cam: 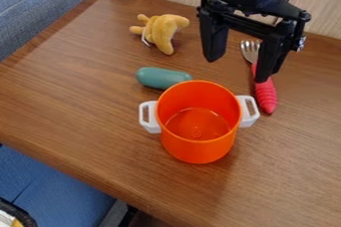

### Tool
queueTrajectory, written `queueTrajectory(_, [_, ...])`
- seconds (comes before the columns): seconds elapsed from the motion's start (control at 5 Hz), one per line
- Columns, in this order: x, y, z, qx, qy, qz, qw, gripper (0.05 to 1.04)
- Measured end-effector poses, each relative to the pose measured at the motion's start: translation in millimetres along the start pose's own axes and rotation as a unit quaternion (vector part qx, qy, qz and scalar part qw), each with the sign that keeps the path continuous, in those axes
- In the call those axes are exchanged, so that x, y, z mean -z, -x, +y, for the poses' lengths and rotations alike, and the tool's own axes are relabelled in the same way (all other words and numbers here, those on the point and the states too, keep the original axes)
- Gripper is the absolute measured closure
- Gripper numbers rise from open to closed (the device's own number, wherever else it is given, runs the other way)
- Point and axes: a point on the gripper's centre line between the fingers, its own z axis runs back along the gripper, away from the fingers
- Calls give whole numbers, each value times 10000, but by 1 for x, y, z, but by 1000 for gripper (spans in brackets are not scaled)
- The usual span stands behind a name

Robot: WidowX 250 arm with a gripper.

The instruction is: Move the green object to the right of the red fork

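My gripper [238, 69] hangs open over the back right of the table, with nothing between its fingers; its right finger covers part of the red fork. The red fork [265, 95] lies on the table with its metal tines toward the back and its red handle toward the front. The green object [162, 77], a rounded teal piece, lies left of the fork, just behind the orange pot, whose rim hides a little of its right end.
An orange pot [198, 146] with white handles stands mid-table between the green object and the fork's handle end. A yellow plush toy [160, 32] lies at the back left. Blue seats border the table's left side and front-left edge.
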Motion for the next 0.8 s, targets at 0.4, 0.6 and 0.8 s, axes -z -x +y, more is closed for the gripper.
queueTrajectory(0.4, [8, 3, 2, -418, 163, 259, 9987, 82])
queueTrajectory(0.6, [-1, -4, 9, -682, 270, 119, 9972, 82])
queueTrajectory(0.8, [-10, -8, 26, -1278, 284, -54, 9914, 82])
